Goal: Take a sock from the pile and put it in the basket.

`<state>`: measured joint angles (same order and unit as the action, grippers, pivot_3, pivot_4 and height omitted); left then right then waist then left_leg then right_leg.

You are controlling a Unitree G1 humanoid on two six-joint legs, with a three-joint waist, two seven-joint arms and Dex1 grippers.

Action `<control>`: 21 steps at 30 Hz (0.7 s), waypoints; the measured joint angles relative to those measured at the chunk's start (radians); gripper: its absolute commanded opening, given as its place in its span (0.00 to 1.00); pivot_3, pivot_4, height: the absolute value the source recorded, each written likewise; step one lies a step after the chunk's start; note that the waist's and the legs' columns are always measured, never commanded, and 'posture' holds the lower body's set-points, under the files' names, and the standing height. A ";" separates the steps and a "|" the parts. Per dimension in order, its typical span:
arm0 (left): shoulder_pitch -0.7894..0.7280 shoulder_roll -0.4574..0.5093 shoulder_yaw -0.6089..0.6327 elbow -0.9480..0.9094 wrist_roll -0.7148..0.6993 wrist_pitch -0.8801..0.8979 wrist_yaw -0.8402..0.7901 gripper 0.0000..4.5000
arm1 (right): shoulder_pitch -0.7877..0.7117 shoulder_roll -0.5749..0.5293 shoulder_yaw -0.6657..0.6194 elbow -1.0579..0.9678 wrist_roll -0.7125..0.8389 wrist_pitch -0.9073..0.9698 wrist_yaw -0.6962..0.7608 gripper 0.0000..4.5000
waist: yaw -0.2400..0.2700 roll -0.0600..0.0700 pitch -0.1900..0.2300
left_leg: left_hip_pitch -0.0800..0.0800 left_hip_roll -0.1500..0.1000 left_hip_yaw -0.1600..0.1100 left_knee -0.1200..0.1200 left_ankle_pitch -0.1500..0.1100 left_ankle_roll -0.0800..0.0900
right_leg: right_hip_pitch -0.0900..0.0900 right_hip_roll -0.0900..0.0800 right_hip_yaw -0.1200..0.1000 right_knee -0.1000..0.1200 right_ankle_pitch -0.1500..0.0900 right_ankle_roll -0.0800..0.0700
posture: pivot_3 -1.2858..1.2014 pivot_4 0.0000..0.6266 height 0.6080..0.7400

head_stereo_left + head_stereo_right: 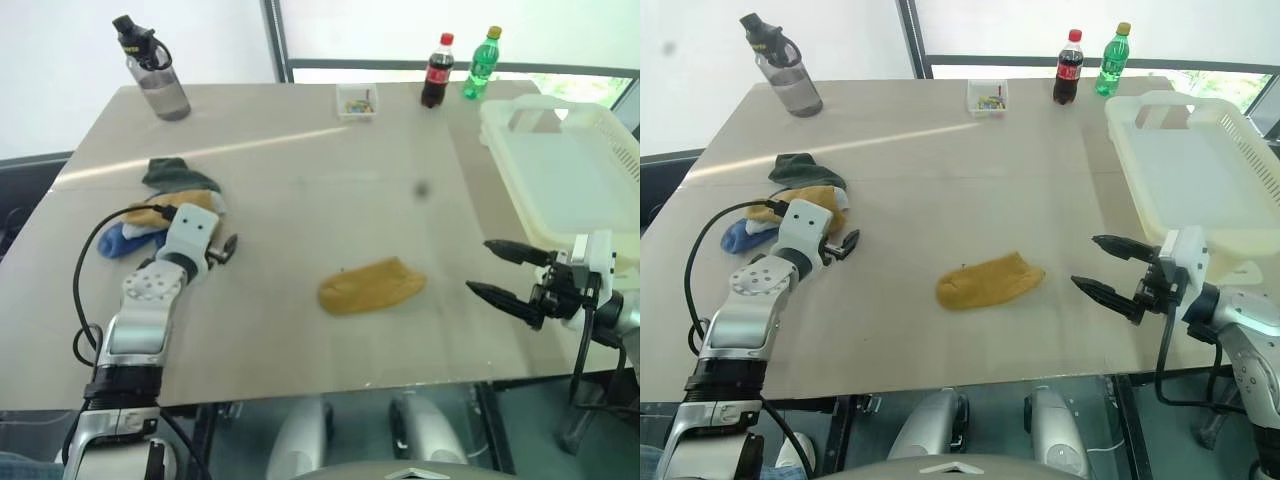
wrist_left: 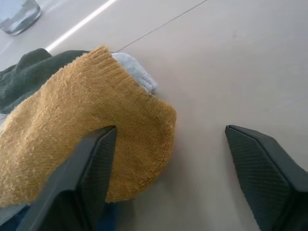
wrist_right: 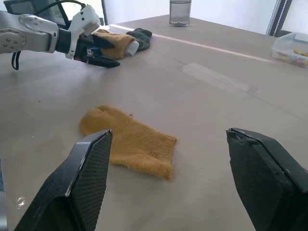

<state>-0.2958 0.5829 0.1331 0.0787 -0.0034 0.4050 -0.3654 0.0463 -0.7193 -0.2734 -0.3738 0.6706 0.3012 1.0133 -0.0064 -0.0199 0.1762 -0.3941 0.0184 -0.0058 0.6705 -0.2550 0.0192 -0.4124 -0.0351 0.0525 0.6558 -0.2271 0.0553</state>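
Mustard sock, cream-white basket

No lettering can be read on the cola bottle or green bottle.

The pile is seen at the table's left side as a loose heap of soft socks: a dark green one at the far end, mustard yellow and pale grey in the middle, blue at the near left. A single mustard sock lies flat mid-table, well apart from it. The basket, cream-white, shallow and slotted, sits at the right edge.
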 measured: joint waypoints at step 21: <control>-0.116 -0.136 0.097 0.083 -0.101 0.230 0.067 0.07 | 0.013 0.008 0.000 0.000 -0.003 0.000 -0.009 0.86 | -0.007 0.009 -0.013 | 0.004 -0.002 0.001 0.000 0.000 0.000 | 0.002 0.001 0.001 0.002 0.000 0.001 | 0.52 0.24 1.00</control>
<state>-0.4119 0.4474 0.2302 0.1620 -0.1045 0.6350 -0.2987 0.0595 -0.7114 -0.2733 -0.3739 0.6677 0.3008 1.0045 -0.0135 -0.0114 0.1635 -0.3899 0.0163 -0.0052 0.6709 -0.2550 0.0192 -0.4103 -0.0345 0.0540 0.6582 -0.2274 0.0558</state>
